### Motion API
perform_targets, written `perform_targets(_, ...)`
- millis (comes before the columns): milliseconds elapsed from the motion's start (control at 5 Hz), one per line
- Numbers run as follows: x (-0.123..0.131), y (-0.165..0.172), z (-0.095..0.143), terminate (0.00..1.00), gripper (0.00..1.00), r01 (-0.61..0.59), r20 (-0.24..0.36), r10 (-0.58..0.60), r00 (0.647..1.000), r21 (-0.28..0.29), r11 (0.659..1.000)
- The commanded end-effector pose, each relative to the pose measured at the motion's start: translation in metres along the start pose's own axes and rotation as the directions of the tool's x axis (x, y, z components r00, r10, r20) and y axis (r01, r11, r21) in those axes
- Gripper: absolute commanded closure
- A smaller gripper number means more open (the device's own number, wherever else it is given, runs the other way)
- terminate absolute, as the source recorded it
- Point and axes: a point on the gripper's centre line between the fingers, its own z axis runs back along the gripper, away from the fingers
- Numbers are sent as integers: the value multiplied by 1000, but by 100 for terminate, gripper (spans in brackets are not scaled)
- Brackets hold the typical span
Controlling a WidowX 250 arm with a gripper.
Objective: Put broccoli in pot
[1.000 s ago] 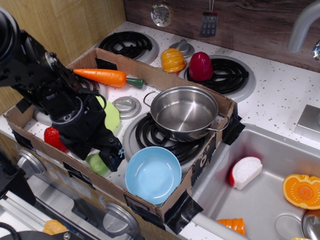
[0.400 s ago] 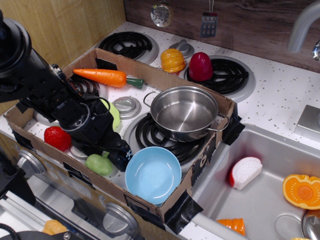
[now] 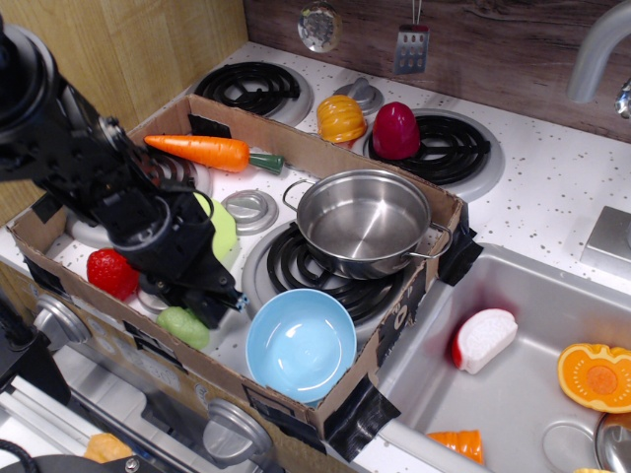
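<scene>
The broccoli (image 3: 180,327), a pale-green lumpy toy, lies on the box floor at the front left, beside the cardboard wall. My black gripper (image 3: 219,307) hangs low just to its right and slightly behind, touching or almost touching it; it is not holding it. The dark fingers blend together, so I cannot tell whether they are open. The shiny steel pot (image 3: 363,222) stands empty on the burner at the box's right, well away from the gripper.
A light-blue bowl (image 3: 301,345) sits right of the gripper. A red strawberry (image 3: 110,273), a lime-green plate (image 3: 221,229) and a carrot (image 3: 205,151) lie in the cardboard box (image 3: 296,406). The sink (image 3: 523,394) with toy food is to the right.
The gripper moved right, off the broccoli, then back left. The broccoli shifted a little to the left. Pot and bowl have not moved.
</scene>
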Motion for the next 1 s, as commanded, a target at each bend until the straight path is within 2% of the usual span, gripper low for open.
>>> perform_targets(0,26,13,48,0,100,38,-8,-37,999,108,993)
perform_targets(200,42,21,76,0,100,54,-33,-49,998,155,986)
perform_targets(400,62,17,92,0,100,46,-7,-46,999,162,986)
perform_targets(600,86,-2,92,0,100,24,87,-34,996,112,993)
perform_targets(800,106,-28,81,0,100,2,135,-10,991,54,999)
